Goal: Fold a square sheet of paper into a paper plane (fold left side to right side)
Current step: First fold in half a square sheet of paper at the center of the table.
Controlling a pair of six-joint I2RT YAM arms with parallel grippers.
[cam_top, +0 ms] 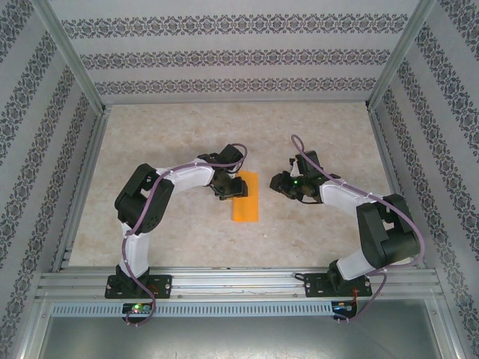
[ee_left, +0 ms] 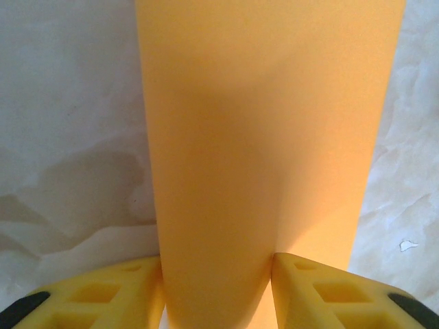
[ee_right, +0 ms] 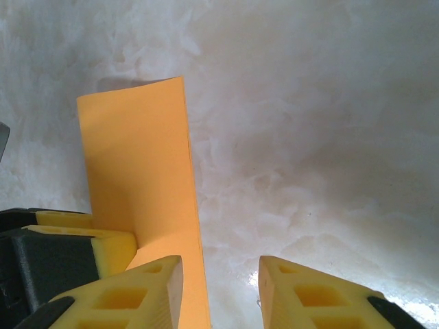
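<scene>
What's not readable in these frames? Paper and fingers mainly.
Top external: the orange paper's upper left corner lies under the left gripper; contact unclear.
Left wrist: the left fingers cover the paper's near end; frame edges cut both ends; layers uncountable.
Right wrist: the right fingers hide the paper's lower part.
Top external: the right gripper is too small and dark to read its finger gap.

Pale marbled tabletop (cam_top: 187,142), with a metal rail (cam_top: 239,283) along its near edge. The square sheet of paper (cam_top: 245,197) lies flat around the middle, bright orange, showing as a narrow rectangle with its long side running near to far. A tiny white fleck (ee_left: 409,245) sits on the surface beside it.
</scene>
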